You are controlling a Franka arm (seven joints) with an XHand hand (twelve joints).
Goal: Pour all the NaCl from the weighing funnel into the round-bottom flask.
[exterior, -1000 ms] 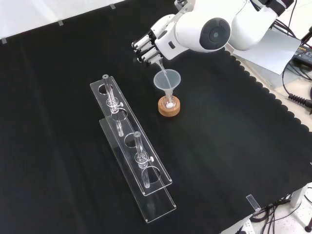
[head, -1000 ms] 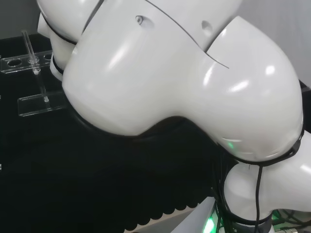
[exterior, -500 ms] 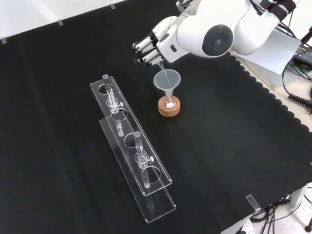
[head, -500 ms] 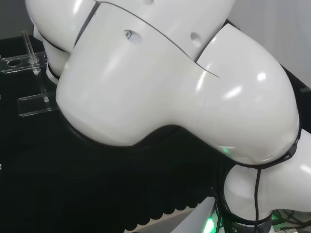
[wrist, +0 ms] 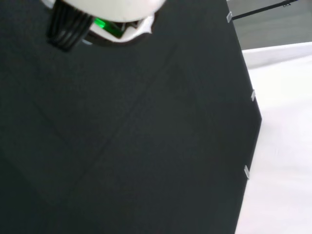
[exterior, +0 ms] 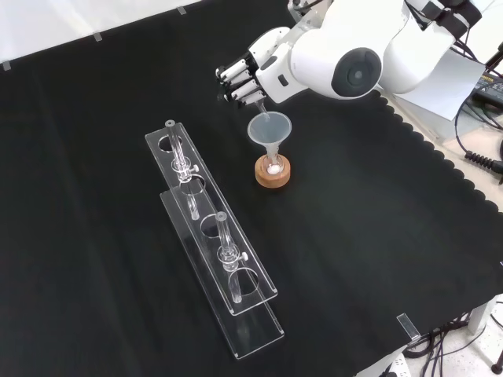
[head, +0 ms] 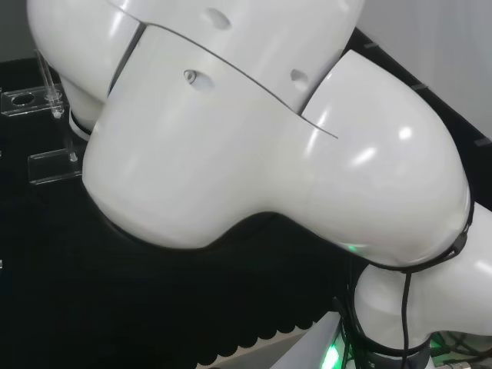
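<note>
One hand [exterior: 250, 71] — fingers curled round a clear weighing funnel [exterior: 259, 104] — tips its spout into a plastic funnel [exterior: 269, 130] set in the round-bottom flask [exterior: 273, 166] on its cork ring [exterior: 273, 173].

In the front view, the funnel [exterior: 269, 130] sits in the flask [exterior: 273, 167], right of the rack [exterior: 212, 236].
</note>
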